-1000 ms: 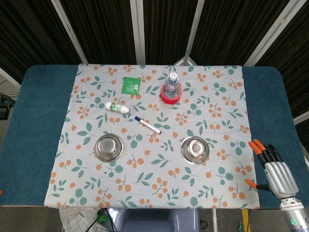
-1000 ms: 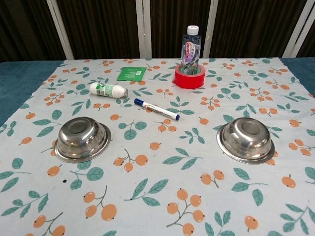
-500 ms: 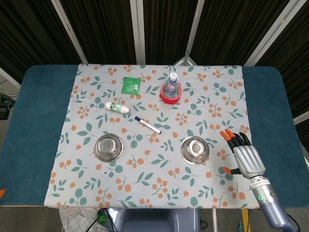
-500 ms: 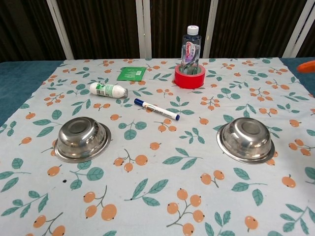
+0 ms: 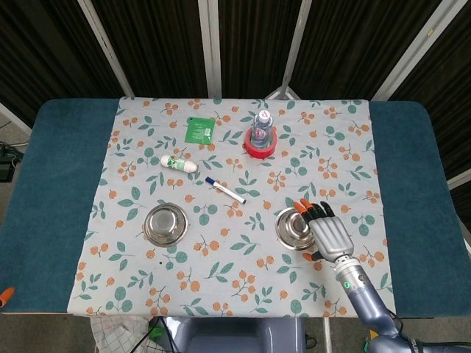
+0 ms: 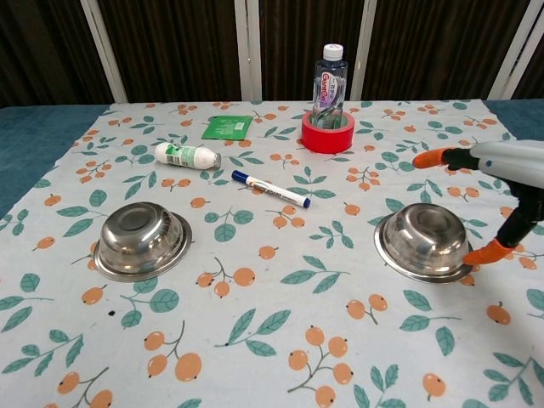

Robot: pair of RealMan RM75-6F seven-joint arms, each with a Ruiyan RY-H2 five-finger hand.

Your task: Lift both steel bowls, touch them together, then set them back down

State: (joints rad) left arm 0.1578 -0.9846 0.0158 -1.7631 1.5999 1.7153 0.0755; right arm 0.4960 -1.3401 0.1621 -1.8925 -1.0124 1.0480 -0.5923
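Two steel bowls lie upside down on the flowered cloth. The left bowl [image 5: 165, 223] [image 6: 141, 239] has nothing near it. My right hand [image 5: 331, 234] [image 6: 508, 174] hovers over the right side of the right bowl [image 5: 293, 228] [image 6: 423, 240], fingers spread and holding nothing. In the chest view its upper fingertips [image 6: 432, 157] reach above the bowl, and the thumb tip [image 6: 488, 252] sits low beside the bowl's right rim. Whether it touches the rim is unclear. Of my left hand only an orange fingertip [image 5: 4, 295] shows, at the head view's left edge.
A water bottle [image 5: 261, 126] [image 6: 330, 72] stands inside a red tape roll [image 5: 260, 147] [image 6: 328, 132] at the back. A marker [image 5: 224, 190] [image 6: 270, 189], a white tube [image 5: 179, 163] [image 6: 187, 155] and a green packet [image 5: 199, 130] [image 6: 227, 127] lie behind the bowls.
My right hand has come in from the table's right front edge, moving left to the right bowl. The bowls have not moved.
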